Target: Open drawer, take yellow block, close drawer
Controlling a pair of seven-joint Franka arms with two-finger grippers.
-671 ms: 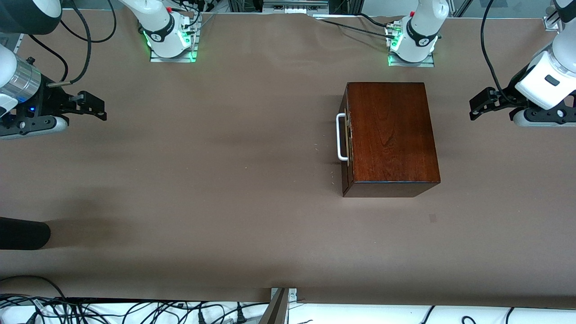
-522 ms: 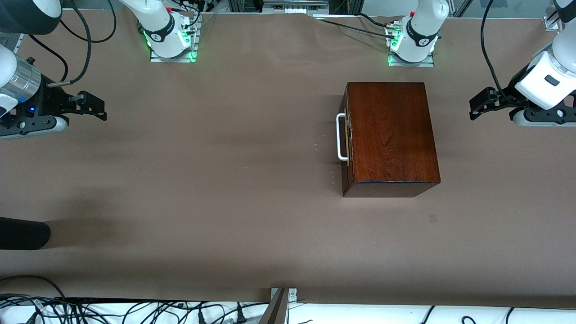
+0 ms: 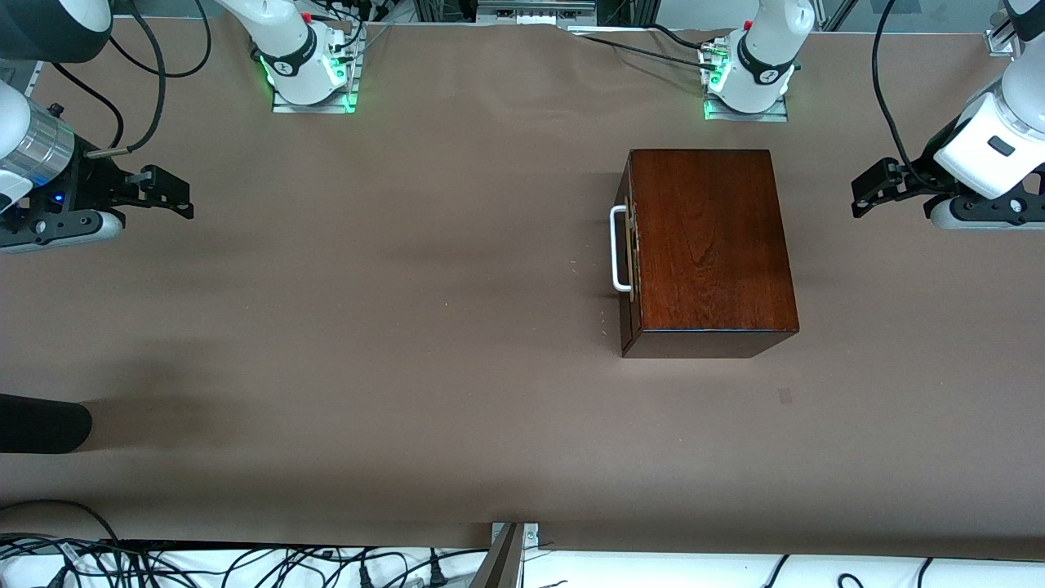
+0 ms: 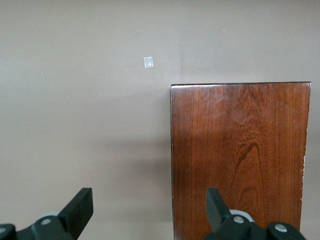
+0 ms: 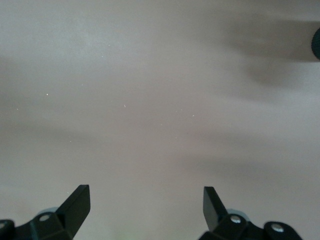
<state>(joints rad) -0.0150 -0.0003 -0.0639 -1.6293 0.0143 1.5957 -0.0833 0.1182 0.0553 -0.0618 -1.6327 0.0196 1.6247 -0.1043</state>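
The glossy mahogany box (image 3: 709,245) stands on the table near the left arm's base. Its drawer is shut, with the brass plate and white bar handle (image 3: 618,248) on the side that faces the right arm's end. The yellow block is hidden. My left gripper (image 3: 865,193) hovers open and empty at the left arm's end of the table, apart from the box; its wrist view shows the box top (image 4: 240,155) under one finger. My right gripper (image 3: 175,196) hovers open and empty at the right arm's end, over bare table (image 5: 160,125).
Brown paper covers the table (image 3: 408,327). A dark rounded object (image 3: 41,423) pokes in at the right arm's end, nearer the front camera. A small pale mark (image 3: 784,396) lies on the table nearer the camera than the box. Cables hang along the front edge.
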